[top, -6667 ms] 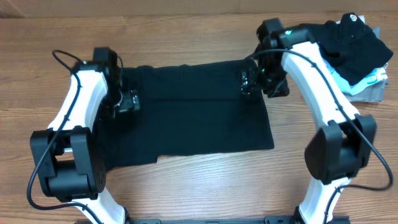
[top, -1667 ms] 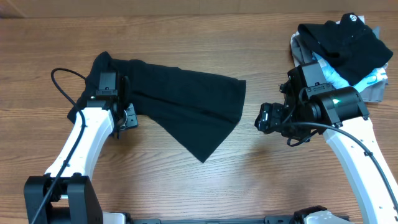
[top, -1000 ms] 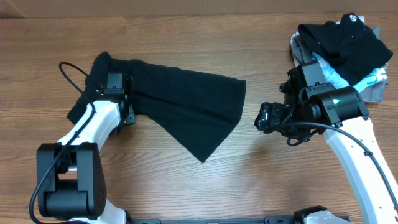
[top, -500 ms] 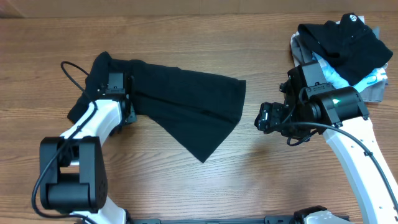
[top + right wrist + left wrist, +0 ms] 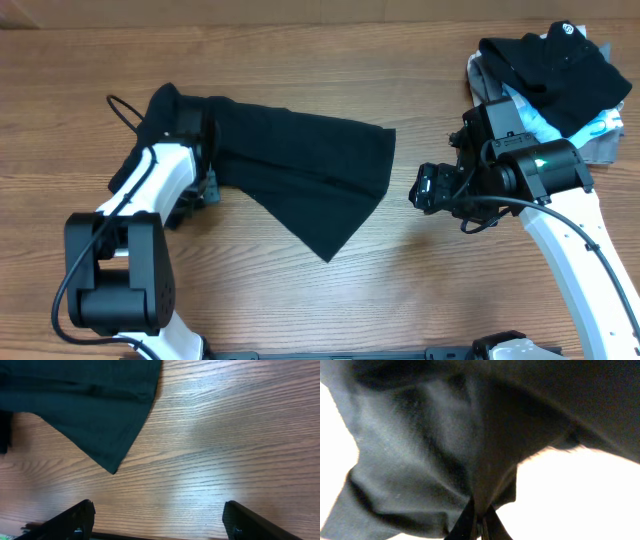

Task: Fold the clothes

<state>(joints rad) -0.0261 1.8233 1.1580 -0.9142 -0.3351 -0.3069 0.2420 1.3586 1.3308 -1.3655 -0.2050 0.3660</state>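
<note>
The counter [image 5: 330,300] is grained brown wood with a faint sheen (clearest in the right wrist view), while the T-shirt [image 5: 300,165] is thin, matt black cloth, softly creased.

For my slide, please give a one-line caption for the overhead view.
Left gripper pinches the black T-shirt at its bunched end; right gripper hangs open, apart from the cloth.
</note>
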